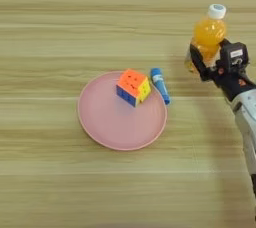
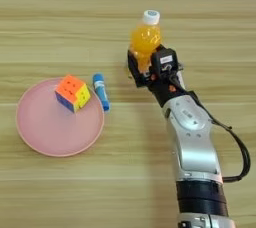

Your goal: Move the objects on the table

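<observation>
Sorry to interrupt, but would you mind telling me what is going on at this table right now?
The robot's right claw is at the orange juice bottle, its black fingers around the lower part, which is held upright above the wooden table. To the left, the puzzle cube sits on the pink plate, near its far right edge. The blue-and-white tube lies along the plate's right rim. No remote is in view.
</observation>
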Controlling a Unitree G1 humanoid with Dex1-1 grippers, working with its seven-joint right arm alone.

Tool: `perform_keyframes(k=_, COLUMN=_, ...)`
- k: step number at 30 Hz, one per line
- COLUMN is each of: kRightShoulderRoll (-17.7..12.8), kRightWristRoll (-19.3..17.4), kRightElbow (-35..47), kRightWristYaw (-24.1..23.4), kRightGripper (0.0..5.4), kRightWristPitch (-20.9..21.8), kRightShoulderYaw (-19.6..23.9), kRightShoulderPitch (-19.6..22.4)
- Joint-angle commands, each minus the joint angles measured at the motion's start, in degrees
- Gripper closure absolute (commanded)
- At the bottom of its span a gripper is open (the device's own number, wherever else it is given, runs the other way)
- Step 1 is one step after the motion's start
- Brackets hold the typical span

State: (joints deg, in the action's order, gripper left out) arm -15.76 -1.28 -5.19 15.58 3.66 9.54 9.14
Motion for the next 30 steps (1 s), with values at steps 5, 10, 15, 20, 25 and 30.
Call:
perform_keyframes(k=5, kRightShoulderRoll=2.35, kRightWristRoll=6.86, kRightElbow=-9.11, kRightWristYaw=-11.77, kRightGripper=2.13, kRightWristPitch=12.25, kRightShoulderYaw=-0.72, kRightShoulderPitch=3.19)
perform_keyframes(k=10, kRightShoulderRoll=3.49, kRightWristRoll=7.92, kRightElbow=-13.81, kRightWristYaw=-15.04, kRightGripper=2.13, kRightWristPitch=16.68, kRightShoulderYaw=-1.24, kRightShoulderPitch=2.42)
perform_keyframes(k=15, kRightShoulderRoll=3.9, kRightWristRoll=7.59, kRightElbow=-16.73, kRightWristYaw=-16.41, kRightGripper=2.13, kRightWristPitch=18.23, kRightShoulderYaw=-1.08, kRightShoulderPitch=1.83)
perform_keyframes(k=20, kRightShoulderRoll=3.87, kRightWristRoll=6.66, kRightElbow=-17.29, kRightWristYaw=-16.13, kRightGripper=2.13, kRightWristPitch=18.76, kRightShoulderYaw=-1.06, kRightShoulderPitch=1.62)
perform_keyframes(k=25, kRightShoulderRoll=3.92, kRightWristRoll=6.31, kRightElbow=-16.73, kRightWristYaw=-15.5, kRightGripper=1.45, kRightWristPitch=19.03, kRightShoulderYaw=-1.64, kRightShoulderPitch=1.14)
perform_keyframes(k=30, kRightShoulderRoll=4.03, kRightWristRoll=6.41, kRightElbow=-16.63, kRightWristYaw=-15.78, kRightGripper=0.73, kRightWristPitch=19.06, kRightShoulderYaw=-1.96, kRightShoulderPitch=0.99)
